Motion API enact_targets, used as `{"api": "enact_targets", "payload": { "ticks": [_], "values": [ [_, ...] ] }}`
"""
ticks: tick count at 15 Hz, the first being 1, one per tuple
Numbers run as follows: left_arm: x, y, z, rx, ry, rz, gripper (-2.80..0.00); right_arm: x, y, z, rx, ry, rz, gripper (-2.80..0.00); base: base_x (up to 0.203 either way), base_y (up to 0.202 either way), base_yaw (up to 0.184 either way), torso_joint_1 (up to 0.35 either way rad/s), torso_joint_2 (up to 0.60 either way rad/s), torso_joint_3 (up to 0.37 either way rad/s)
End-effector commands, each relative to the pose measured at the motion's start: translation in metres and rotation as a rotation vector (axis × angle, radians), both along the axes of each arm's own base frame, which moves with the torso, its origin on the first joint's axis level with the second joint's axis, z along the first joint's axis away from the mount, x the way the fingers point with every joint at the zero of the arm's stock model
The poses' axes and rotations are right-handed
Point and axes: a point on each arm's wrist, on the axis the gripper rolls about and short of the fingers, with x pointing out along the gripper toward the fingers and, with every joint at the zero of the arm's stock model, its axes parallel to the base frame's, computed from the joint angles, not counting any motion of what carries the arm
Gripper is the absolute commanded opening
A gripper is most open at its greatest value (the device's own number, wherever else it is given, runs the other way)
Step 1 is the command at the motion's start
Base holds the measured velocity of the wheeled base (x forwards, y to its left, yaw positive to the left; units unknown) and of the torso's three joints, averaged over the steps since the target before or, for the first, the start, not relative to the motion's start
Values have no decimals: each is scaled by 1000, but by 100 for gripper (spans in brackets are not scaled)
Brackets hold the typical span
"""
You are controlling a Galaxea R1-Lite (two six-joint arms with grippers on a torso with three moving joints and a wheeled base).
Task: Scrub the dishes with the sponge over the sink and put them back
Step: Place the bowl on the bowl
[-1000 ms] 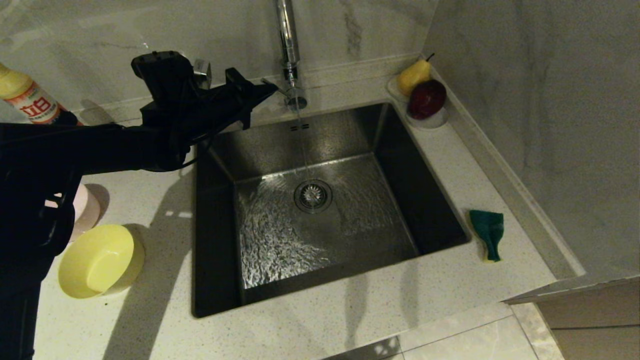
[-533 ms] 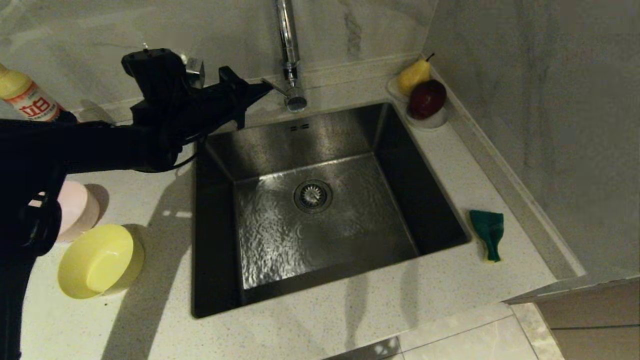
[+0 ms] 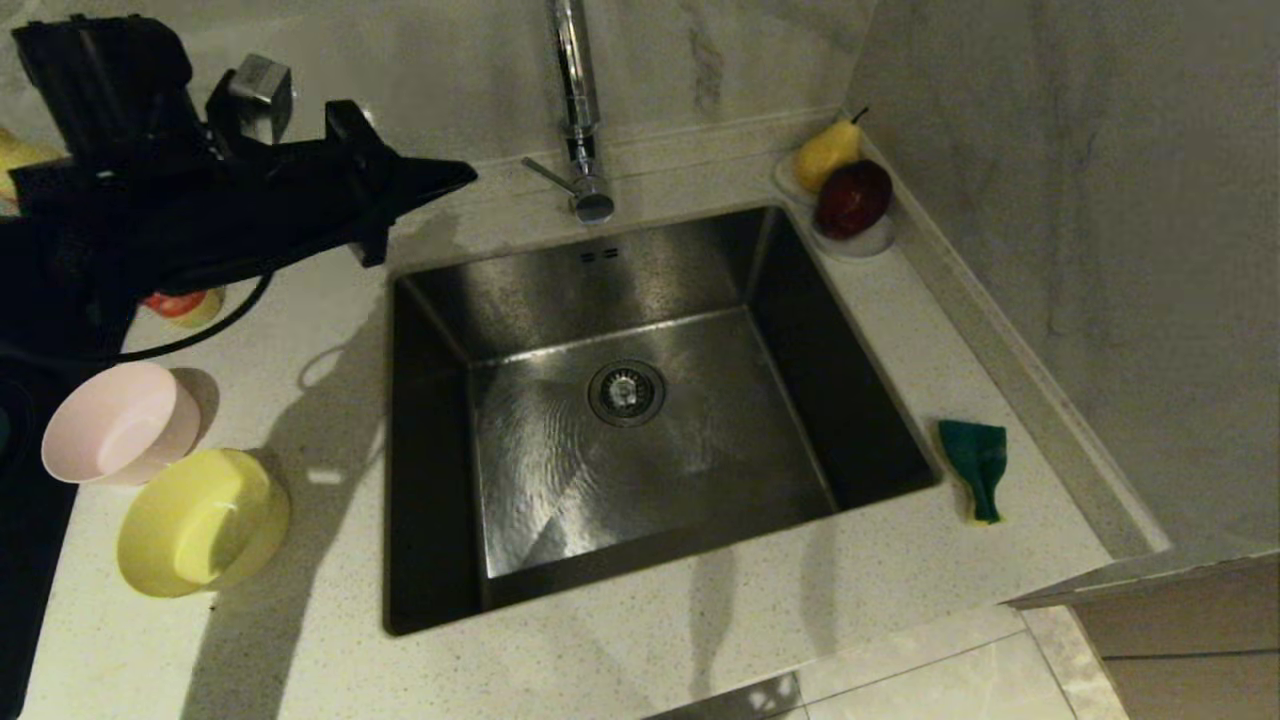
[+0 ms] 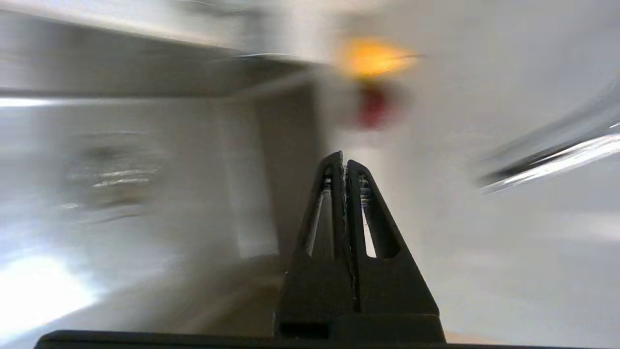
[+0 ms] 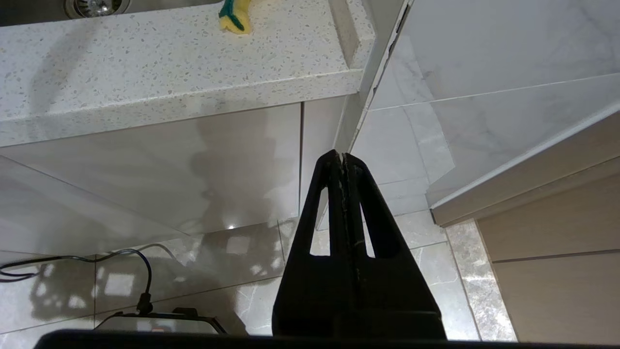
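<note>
Square brushed-steel sink point(image 3: 640, 420), pale pink bowl point(image 3: 120, 425) and yellow plastic bowl point(image 3: 200, 522) left of it, yellow-green sponge point(image 3: 976, 468) right of it, left gripper point(image 3: 450, 178) above its rear-left corner, jaws together, empty, right gripper point(image 5: 343, 157) parked in front of the counter, jaws together

My left arm point(image 3: 150, 230) reaches across in front of me, raised, the forearm running roughly level with the wrist straight behind the hand. My left gripper point(image 3: 465, 178) points across toward my right side and a little forward, its two fingers point(image 4: 334, 203) pressed flat together tip to tip, nothing between them. My right gripper point(image 5: 341, 157) hangs low at my right side, pointing downward, its fingers likewise closed against each other and empty. The right arm itself does not show from my head.
</note>
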Motion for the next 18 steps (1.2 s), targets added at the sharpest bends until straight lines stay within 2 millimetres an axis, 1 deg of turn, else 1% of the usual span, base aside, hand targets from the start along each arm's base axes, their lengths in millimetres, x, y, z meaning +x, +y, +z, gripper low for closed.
{"api": "enact_targets", "payload": {
  "ticks": [1,2,4,6,8,10,12,13,14,15,16,18],
  "values": [
    [-36,16,11,245,-17,311,-280,0,0,0,0,1,0,-280,0,0,0,0,0,0],
    [-47,22,15,326,-10,460,-280,0,0,0,0,1,1,-280,0,0,0,0,0,0],
    [-86,30,30,470,-40,611,-280,0,0,0,0,3,0,-280,0,0,0,0,0,0],
    [-125,38,34,637,-36,765,-280,0,0,0,0,1,0,-280,0,0,0,0,0,0],
    [-152,44,35,754,-13,933,-280,0,0,0,0,1,0,-280,0,0,0,0,0,0],
    [-175,48,36,824,2,1008,-280,0,0,0,0,1,0,-280,0,0,0,0,0,0],
    [-204,52,19,935,123,958,-280,0,0,0,0,1,0,-280,0,0,0,0,0,0],
    [-212,53,12,961,184,937,-280,0,0,0,0,1,0,-280,0,0,0,0,0,0],
    [-216,56,7,933,235,954,-280,0,0,0,0,1,0,-280,0,0,0,0,0,0],
    [-214,59,4,917,266,964,-280,0,0,0,0,1,1,-280,0,0,0,0,0,0],
    [-207,64,0,908,305,984,-280,0,0,0,0,1,0,-280,0,0,0,0,0,0],
    [-176,77,-12,887,413,998,-280,0,0,0,0,1,0,-280,0,0,0,0,0,0]
  ]
}}
